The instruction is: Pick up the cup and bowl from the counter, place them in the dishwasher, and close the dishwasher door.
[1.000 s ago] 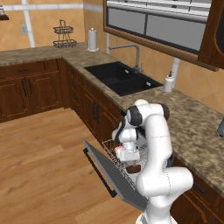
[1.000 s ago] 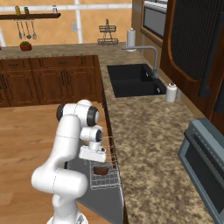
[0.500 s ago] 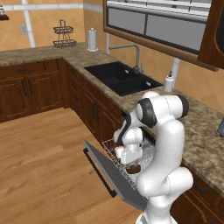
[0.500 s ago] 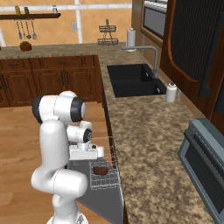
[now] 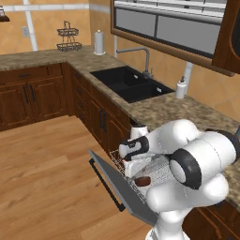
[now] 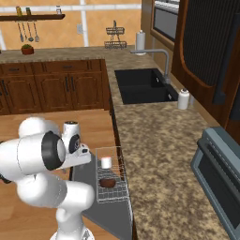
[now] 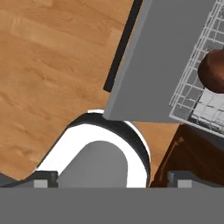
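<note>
Since the earlier frames the arm had been swung round and folded low, so that its large white elbow had been brought forward and toward the cameras, while the cup and the bowl had been left unmoved in the rack.

The dishwasher door (image 5: 119, 187) was seen dropped open over the wooden floor (image 5: 42, 168), its dark bar handle (image 7: 122, 46) lying along the outer edge. The white wire rack (image 6: 112, 180) was drawn out over the door, just beside the front edge of the counter (image 6: 159, 154). In the rack the cup (image 6: 106, 162) was stood upright toward the end nearer the sink (image 6: 143, 84), and the bowl (image 6: 107, 182) was set just beside it, toward the rack's middle; whether the two touched could not be told. In the hand view a rounded part of the bowl was caught at the right edge, inside the wire mesh.

The gripper (image 7: 111, 177) was held above the door's edge and the floor, its two dark tips (image 7: 43, 177) set wide apart at the bottom corners of the hand view, with nothing held between them.

A white soap bottle (image 6: 183, 99) was stood on the counter beside the sink, and a grey microwave (image 6: 220, 173) was placed at the counter's near right end.
</note>
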